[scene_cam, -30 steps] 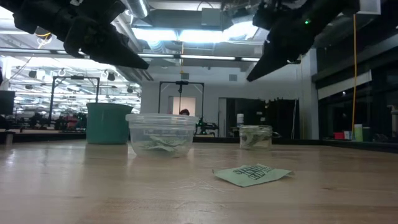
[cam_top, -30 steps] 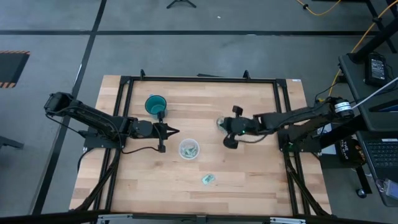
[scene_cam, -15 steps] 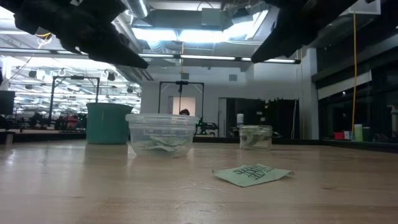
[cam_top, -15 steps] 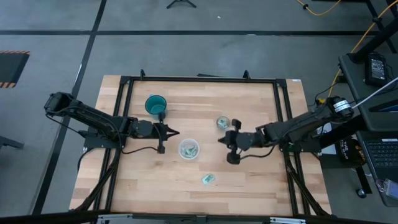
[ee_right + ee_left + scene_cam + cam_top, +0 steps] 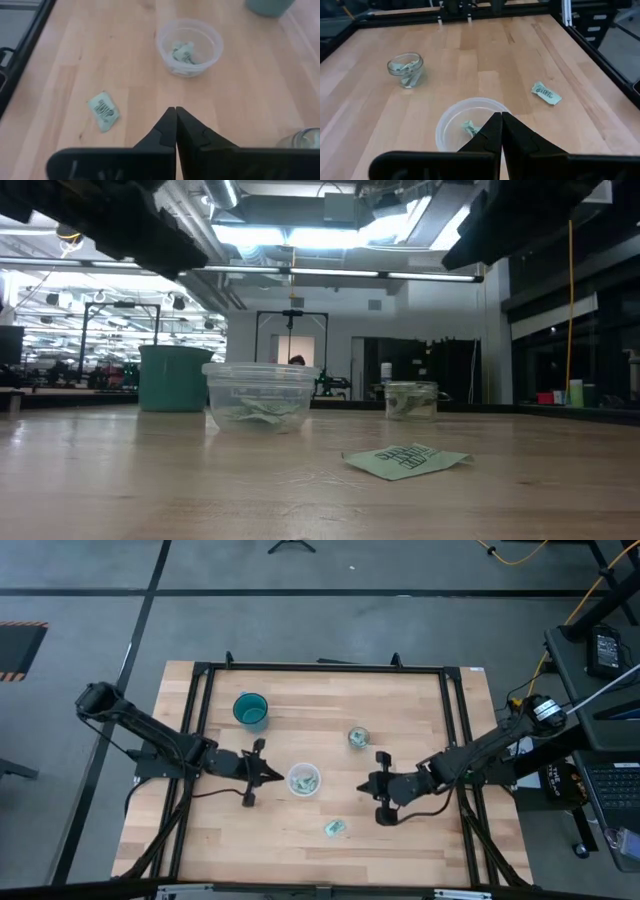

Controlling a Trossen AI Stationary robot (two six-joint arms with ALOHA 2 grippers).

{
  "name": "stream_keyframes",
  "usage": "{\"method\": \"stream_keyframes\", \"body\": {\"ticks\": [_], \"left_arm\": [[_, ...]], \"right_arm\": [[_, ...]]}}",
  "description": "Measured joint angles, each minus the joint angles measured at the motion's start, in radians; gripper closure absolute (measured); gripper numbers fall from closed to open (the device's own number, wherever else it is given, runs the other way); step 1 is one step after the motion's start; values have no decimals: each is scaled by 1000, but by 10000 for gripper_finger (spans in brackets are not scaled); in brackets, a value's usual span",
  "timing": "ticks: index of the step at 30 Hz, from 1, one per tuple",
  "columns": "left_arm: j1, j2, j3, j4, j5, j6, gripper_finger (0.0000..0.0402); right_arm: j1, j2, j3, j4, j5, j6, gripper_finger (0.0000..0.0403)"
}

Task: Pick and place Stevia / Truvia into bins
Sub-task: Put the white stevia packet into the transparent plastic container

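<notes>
Beyond the right fingertips: 1 green-and-white Truvia packet point(image 5: 104, 111) lies flat on the bare table point(image 5: 420, 710), loose, off to one side of the pinched tips and well apart from them.
Right gripper point(image 5: 175, 111): fingers pressed together, holding nothing, raised above the wood.
Left gripper point(image 5: 500, 117): fingers pressed together, empty, tips over the near rim of the wide translucent cup point(image 5: 451, 120).
Wide cup contents: at least 1 crumpled packet.
Clear glass cup point(image 5: 406, 69): holds several packets, well beyond the left fingertips.
Teal cup point(image 5: 250, 708): looks empty.
Step in hand: judged as the approach to the last loose packet.
Next move calls for: the right fingers to spread, swing over the packet, descend to the wood and pinch its thin edge.
</notes>
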Motion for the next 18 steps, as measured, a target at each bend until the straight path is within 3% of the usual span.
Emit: {"method": "stream_keyframes", "body": {"ticks": [8, 18], "left_arm": [[-112, 55, 23, 7, -153, -102, 398], [-167, 265, 174, 8, -175, -126, 398]], "right_arm": [[39, 0, 0, -6, -26, 14, 396], [77, 0, 0, 0, -74, 80, 396]]}}
